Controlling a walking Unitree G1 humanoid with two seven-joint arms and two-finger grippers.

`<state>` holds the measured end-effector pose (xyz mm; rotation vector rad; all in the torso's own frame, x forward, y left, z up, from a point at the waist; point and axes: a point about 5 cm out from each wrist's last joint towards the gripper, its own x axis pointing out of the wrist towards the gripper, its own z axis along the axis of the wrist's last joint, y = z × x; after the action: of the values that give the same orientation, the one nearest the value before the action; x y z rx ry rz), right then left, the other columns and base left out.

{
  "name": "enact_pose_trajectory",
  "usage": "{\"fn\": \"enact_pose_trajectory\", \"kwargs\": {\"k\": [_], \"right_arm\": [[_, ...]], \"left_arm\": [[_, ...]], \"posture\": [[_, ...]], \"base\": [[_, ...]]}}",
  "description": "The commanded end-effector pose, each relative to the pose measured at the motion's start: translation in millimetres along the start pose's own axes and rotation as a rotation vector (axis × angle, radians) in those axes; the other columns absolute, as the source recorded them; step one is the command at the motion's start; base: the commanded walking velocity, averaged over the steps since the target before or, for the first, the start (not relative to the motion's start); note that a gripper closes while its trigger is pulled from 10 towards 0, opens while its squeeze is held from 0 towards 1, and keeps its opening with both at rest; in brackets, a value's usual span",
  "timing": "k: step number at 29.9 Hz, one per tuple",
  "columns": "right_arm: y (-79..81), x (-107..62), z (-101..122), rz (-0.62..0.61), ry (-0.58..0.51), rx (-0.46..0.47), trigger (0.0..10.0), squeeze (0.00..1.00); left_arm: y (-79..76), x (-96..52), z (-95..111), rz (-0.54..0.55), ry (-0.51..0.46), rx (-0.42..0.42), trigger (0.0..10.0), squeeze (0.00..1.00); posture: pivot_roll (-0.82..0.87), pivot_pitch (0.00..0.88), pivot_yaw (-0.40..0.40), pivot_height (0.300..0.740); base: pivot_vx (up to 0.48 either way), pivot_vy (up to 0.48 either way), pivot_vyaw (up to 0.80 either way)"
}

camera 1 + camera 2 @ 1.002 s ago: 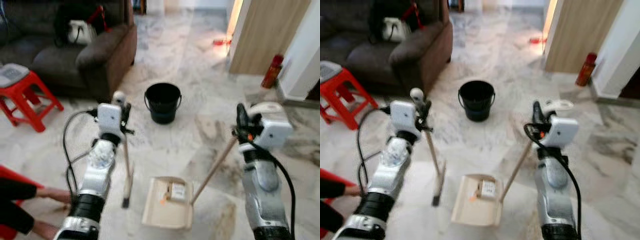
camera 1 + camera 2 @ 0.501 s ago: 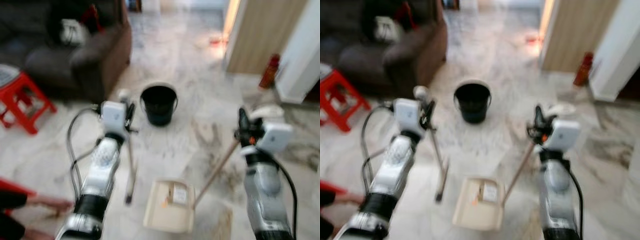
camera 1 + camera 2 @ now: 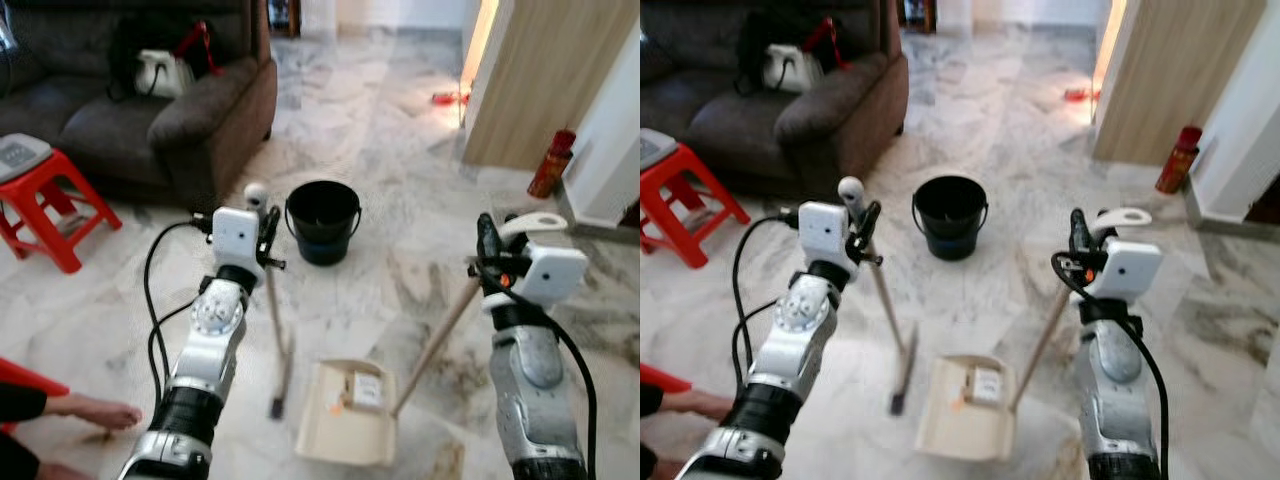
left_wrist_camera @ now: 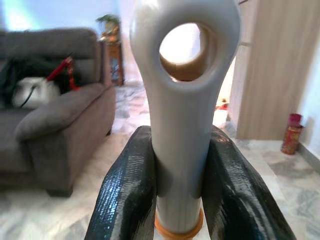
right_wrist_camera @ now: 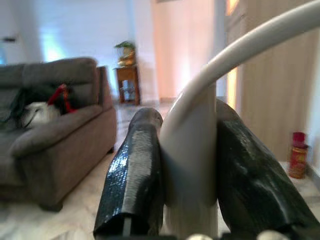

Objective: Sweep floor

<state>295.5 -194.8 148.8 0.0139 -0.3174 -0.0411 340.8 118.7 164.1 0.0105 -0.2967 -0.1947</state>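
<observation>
Left eye view looks down on a marble floor (image 3: 380, 130) with both silver arms raised. One broom (image 3: 277, 340) stands nearly upright, its dark bristle head resting on the floor just left of one cream dustpan (image 3: 347, 413). The left gripper (image 3: 262, 225) is clamped around the broom's grey handle top. The right gripper (image 3: 487, 250) is clamped around the pale handle cap of the dustpan's wooden pole, which slants down to the pan. A small carton (image 3: 366, 390) and an orange scrap lie in the pan. One black bucket (image 3: 323, 221) stands beyond it, well apart.

Left wrist view adds detail the head views lack: the two black fingers (image 4: 125, 200) press both sides of the grey grip, which ends in a hanging hole, with an orange ring below. Right wrist view shows the two fingers (image 5: 132, 185) squeezing a white curved handle.

Also counted: one brown sofa (image 3: 160, 110) carrying a bag, one red stool (image 3: 45, 200), one red canister (image 3: 550, 163) by the wooden door, and a person's bare foot (image 3: 95, 410) at the robot's left.
</observation>
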Motion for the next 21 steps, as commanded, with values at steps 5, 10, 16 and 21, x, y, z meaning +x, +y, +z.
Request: {"fn": "enact_pose_trajectory", "kwargs": {"k": [5, 10, 16, 21], "right_arm": [[7.4, 6.1, 11.3, 0.018, -0.056, 0.043, 10.0, 0.00], [8.0, 6.1, 11.8, 0.027, -0.058, 0.030, 10.0, 0.00], [9.4, 6.2, 11.9, 0.031, -0.061, 0.034, 10.0, 0.00], [9.7, 6.5, 12.0, 0.037, -0.061, 0.034, 10.0, 0.00]], "left_arm": [[8.2, 1.9, 11.3, 0.013, -0.047, 0.048, 10.0, 0.00], [8.2, 1.8, 11.3, 0.014, -0.047, 0.046, 10.0, 0.00], [8.4, 1.7, 11.3, 0.015, -0.048, 0.045, 10.0, 0.00], [8.7, 1.7, 11.3, 0.017, -0.048, 0.046, 10.0, 0.00]], "posture": [[0.08, 0.075, 0.001, 0.740], [0.08, 0.075, 0.000, 0.740], [0.08, 0.074, 0.000, 0.740], [0.08, 0.075, 0.000, 0.740]], "base": [[0.270, 0.000, 0.09], [0.293, 0.000, 0.18], [0.302, 0.000, 0.41], [0.305, 0.000, 0.00]]}}
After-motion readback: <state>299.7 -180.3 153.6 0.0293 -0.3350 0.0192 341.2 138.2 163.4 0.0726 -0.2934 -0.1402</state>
